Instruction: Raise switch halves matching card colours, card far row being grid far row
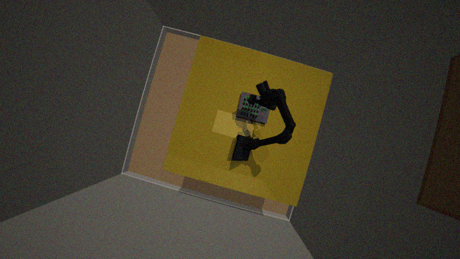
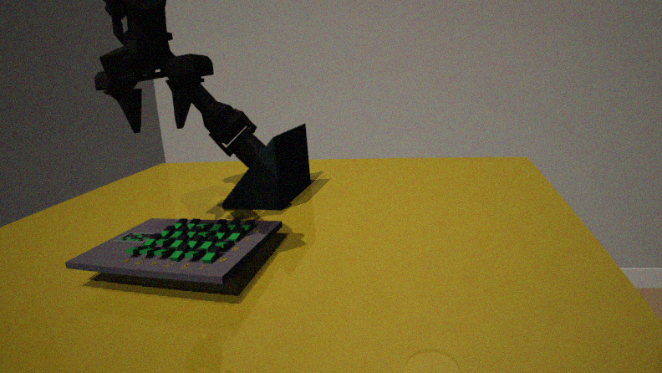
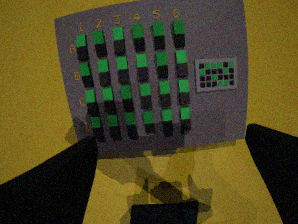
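A grey panel (image 1: 261,119) (image 2: 104,258) (image 3: 220,30) bears four rows, A to D, of six rocker switches, green on the far half and dark on the near half. The rockers tilt differently; which half is raised is hard to tell for many. The small card (image 2: 133,237) (image 3: 197,82) is on the panel right of column 6. In the wrist view its far row looks mostly green, dark at the first and fifth squares; its other rows are mostly dark with a few green squares. My gripper (image 2: 158,130) (image 3: 174,139) is open and empty, high above the panel, touching no switch.
The panel lies on the yellow table top (image 1: 205,80) (image 2: 416,232). The arm's black base (image 1: 241,149) (image 2: 289,169) stands beyond the panel's near edge. The arm bends out to the right of the panel in the top view, and shadows fall between base and panel.
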Available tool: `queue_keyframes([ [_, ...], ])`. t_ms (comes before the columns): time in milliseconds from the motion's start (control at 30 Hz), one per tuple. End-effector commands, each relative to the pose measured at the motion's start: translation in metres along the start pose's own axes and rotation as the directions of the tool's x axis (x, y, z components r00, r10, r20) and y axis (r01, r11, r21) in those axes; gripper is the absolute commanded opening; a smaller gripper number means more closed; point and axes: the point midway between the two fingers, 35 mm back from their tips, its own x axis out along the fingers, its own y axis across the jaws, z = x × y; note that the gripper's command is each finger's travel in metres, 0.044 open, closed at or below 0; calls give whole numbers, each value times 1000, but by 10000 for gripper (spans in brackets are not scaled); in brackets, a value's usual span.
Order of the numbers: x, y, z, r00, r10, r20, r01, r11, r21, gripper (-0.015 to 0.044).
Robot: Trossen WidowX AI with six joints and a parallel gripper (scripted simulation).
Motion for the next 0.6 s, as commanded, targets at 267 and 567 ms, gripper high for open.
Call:
queue_keyframes([
  [267,105,47,44,1000,-19,-22,19,999,-34,164],
  [567,123,47,44,1000,-19,-9,18,999,-34,0],
])
